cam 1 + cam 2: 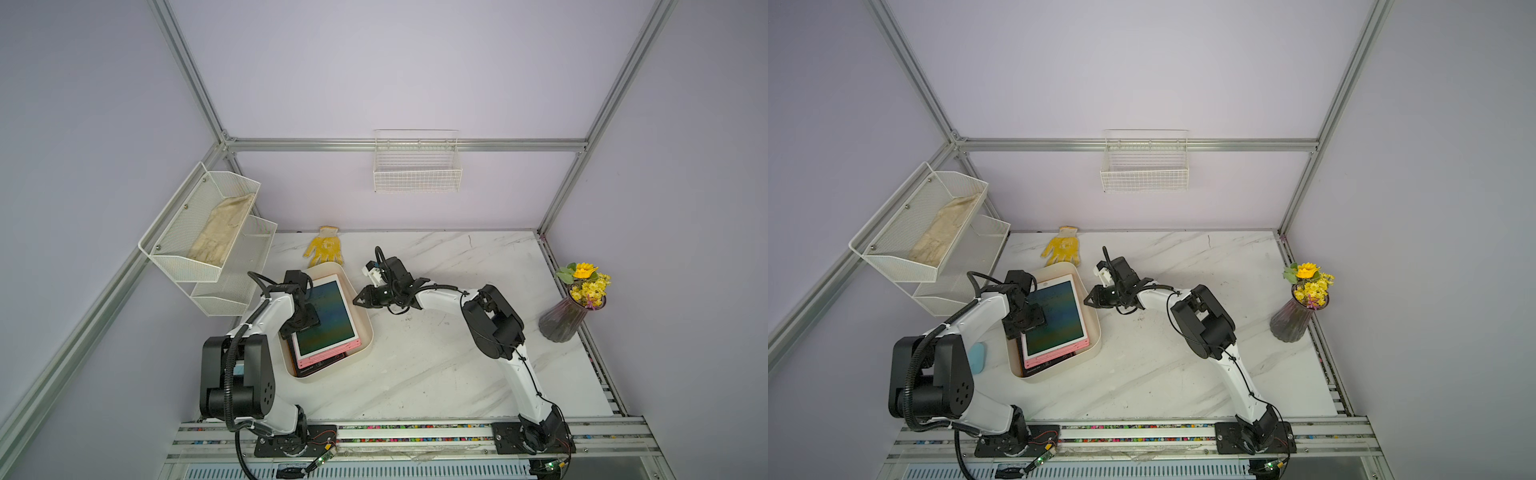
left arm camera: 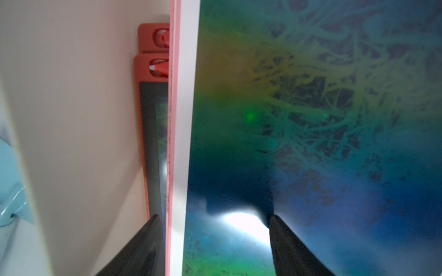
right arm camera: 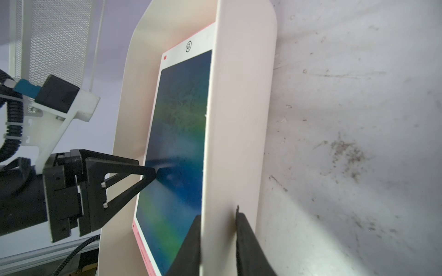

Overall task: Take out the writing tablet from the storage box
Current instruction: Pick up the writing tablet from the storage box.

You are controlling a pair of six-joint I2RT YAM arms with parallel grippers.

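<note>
The storage box (image 1: 332, 366) sits on the table (image 1: 436, 365), over toward 9 o'clock in both top views. The writing tablet (image 1: 330, 316) lies flat inside it with its screen up, on top of a pile of other tablets. It has a white frame and a pink back, and its screen looks blue and green. The left gripper (image 1: 308, 321) is down at the tablet's 9 o'clock edge. Its jaws are open. In the left wrist view one finger (image 2: 143, 251) is in the gap between the tablet's edge and the box wall, and the other is over the screen. Red tablets (image 2: 153, 69) peek out from under the top one. The right gripper (image 1: 356, 300) is at the box's 2 o'clock side. Its jaws are closed on the box wall, one finger inside and one outside. A yellow glove (image 1: 325, 249) lies right next to the box at 12 o'clock. A purple vase (image 1: 563, 322) with yellow flowers stands far off at 3 o'clock. A white mesh shelf (image 1: 199, 232) hangs at 10 o'clock, and a white wire basket (image 1: 417, 166) hangs on the back wall at 12 o'clock.
</note>
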